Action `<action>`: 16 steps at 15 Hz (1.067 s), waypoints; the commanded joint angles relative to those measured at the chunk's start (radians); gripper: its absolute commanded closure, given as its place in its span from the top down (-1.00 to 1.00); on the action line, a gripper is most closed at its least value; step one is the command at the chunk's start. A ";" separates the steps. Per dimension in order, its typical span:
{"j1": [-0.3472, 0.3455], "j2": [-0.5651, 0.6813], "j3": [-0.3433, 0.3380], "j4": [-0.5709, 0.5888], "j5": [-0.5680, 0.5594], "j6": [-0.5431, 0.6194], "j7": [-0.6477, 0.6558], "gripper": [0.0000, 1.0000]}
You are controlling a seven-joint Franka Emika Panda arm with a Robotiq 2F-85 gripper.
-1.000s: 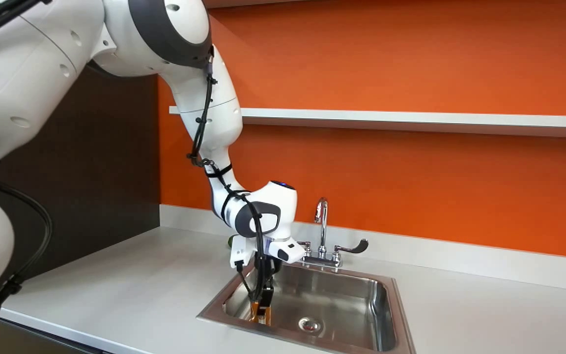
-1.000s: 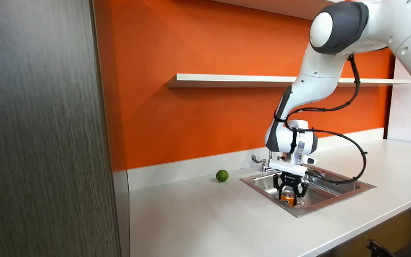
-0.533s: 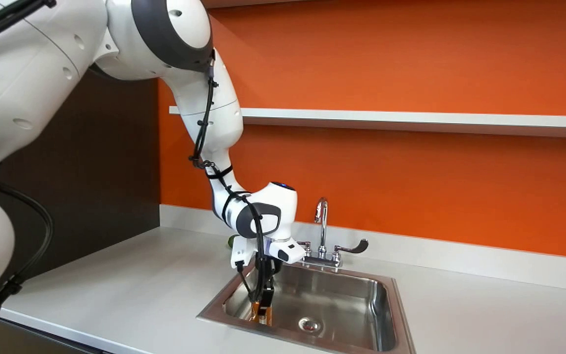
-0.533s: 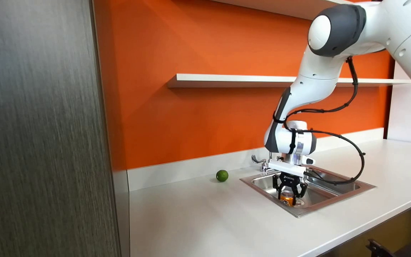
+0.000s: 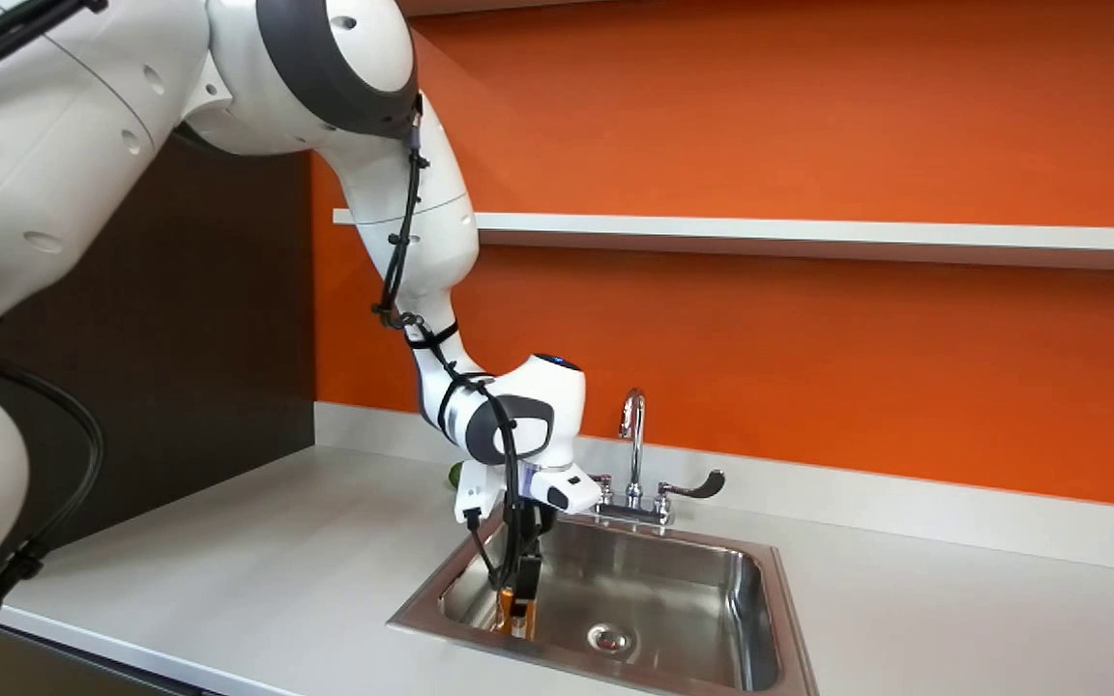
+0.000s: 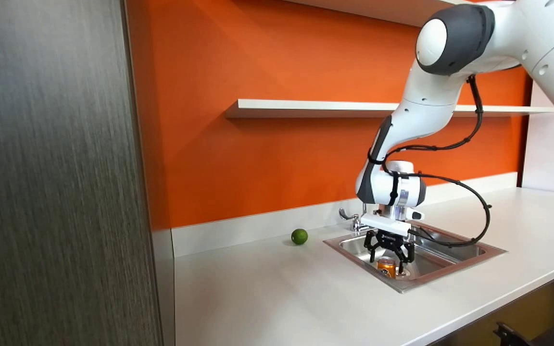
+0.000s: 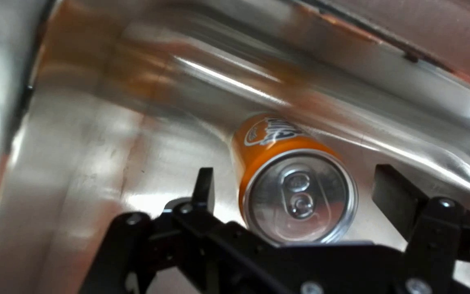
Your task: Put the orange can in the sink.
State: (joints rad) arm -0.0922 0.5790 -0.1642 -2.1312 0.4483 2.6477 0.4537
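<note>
Since the orange cylindrical metal can (image 7: 294, 183) stands in the rectangular steel sink (image 5: 659, 565), the black two-fingered gripper (image 7: 299, 192), jaws parted to wrist-view nine and three o'clock, seems done releasing and should rise.

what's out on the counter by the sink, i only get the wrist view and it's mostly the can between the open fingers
Observer: A green ball rests on the counter, to the left of the sink in both exterior views.
Operator: ok and where's the faucet
Observer: It stands along the sink's back edge, the one nearest the orange wall.
Operator: is the can sitting on the drain
Observer: No, in an exterior view the drain shows uncovered, with some of the sink's floor between it and the can.
</note>
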 commanded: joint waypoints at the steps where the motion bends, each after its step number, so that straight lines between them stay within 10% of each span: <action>1: 0.006 -0.066 -0.001 -0.040 -0.016 -0.008 0.032 1.00; 9: 0.060 -0.201 -0.063 -0.139 -0.110 -0.033 0.111 1.00; 16: 0.039 -0.429 0.017 -0.287 -0.196 -0.141 -0.143 1.00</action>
State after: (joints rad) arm -0.0480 0.2864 -0.1761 -2.3189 0.3004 2.5590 0.3908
